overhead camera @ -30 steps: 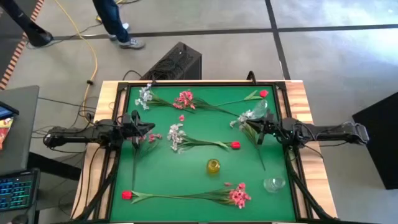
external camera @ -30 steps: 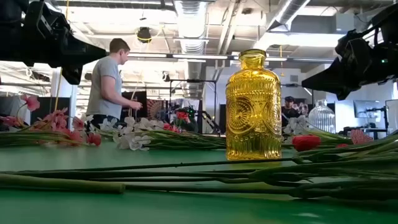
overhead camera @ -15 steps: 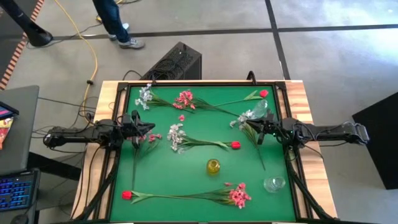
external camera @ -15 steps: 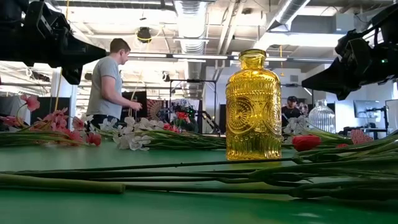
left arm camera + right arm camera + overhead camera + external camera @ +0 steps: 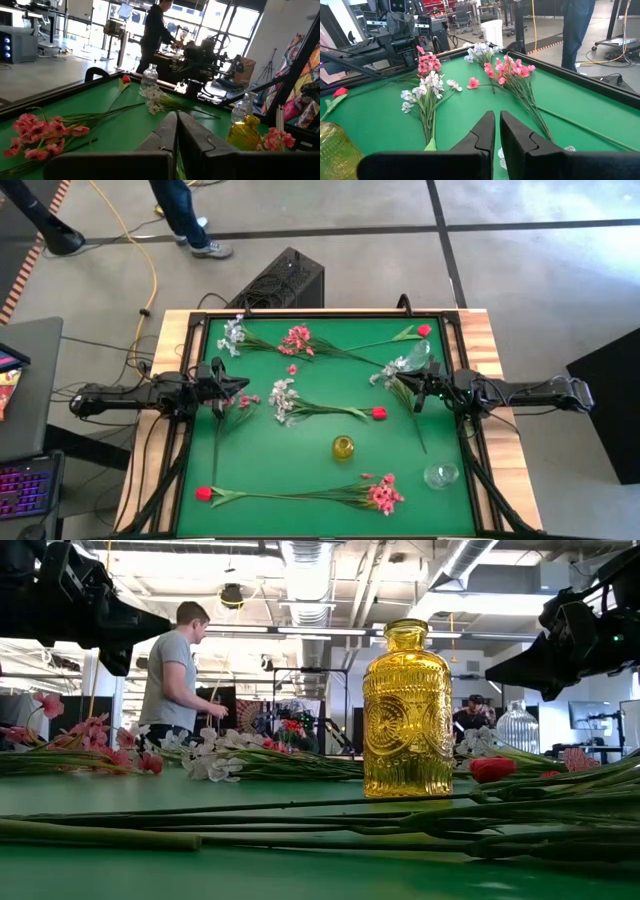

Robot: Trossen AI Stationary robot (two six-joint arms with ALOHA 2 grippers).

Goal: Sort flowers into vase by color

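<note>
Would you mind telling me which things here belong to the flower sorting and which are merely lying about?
Job: white sprays, pink sprays, red buds, yellow vase, clear vases.
Lying about: black case, yellow cable, keyboard.

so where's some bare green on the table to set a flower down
Free patches: between the yellow vase and the pink stem lying below the left claw; also between the yellow vase and the clear vase. Crowded: the far edge and the near edge, where flowers lie.
</note>
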